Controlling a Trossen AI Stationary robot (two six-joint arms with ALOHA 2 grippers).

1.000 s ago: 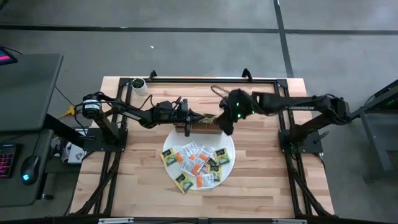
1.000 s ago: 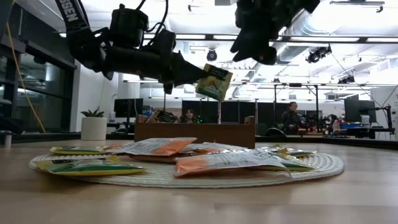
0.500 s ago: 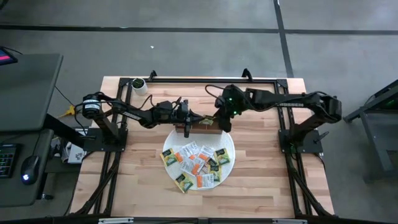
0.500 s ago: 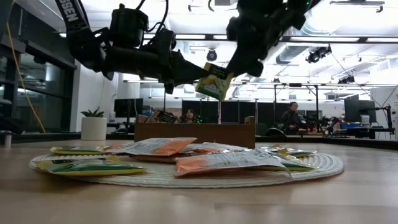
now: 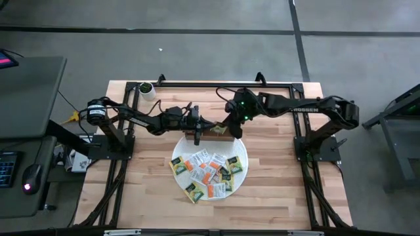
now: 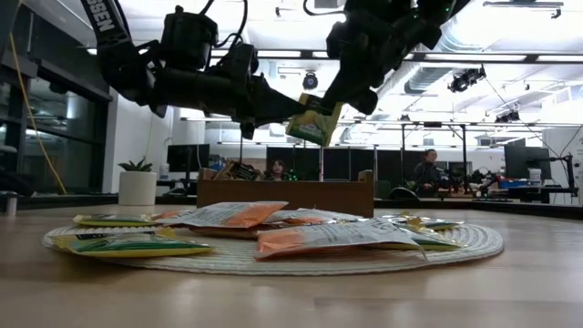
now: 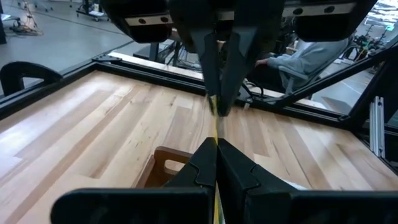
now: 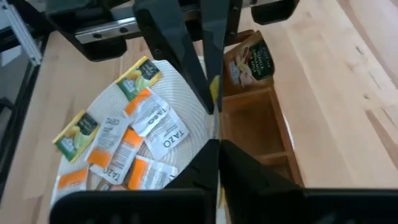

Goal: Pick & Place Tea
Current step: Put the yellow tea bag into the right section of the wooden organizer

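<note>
A yellow-green tea packet [image 6: 315, 122] hangs in the air above the brown wooden tray [image 6: 287, 196], held from both sides. My left gripper [image 6: 297, 107] reaches in level from the table's left and is shut on it. My right gripper [image 6: 339, 100] slants down from the right and is shut on it too. In each wrist view the packet shows edge-on as a thin yellow line [image 7: 215, 124] [image 8: 214, 87]. Several more tea packets [image 5: 207, 172] lie flat on the round white mat [image 5: 241, 152] near the tray. My left gripper pinches the packet's upper left edge [image 6: 301, 111] between its two fingers, coming level from the table's left. The packet is lifted clear above the tray and hangs tilted, its lower edge free. My right gripper pinches the packet's upper right corner [image 6: 335, 107] between its two fingers, slanting down from the table's right. The fingertips [image 7: 221, 93] meet the thin edge opposite my left gripper's. The packet stays clear of the tray.
One tea packet [image 8: 252, 62] stands in an end compartment of the tray [image 8: 261, 121]. A white pot [image 5: 146, 88] stands at the far left corner. A black rail [image 5: 210, 82] runs along the far edge. People [image 6: 425, 173] sit beyond the table.
My right gripper has come down and toward the table's left, reached the raised packet and shut on its upper right corner. My left gripper and the packet have kept still.
</note>
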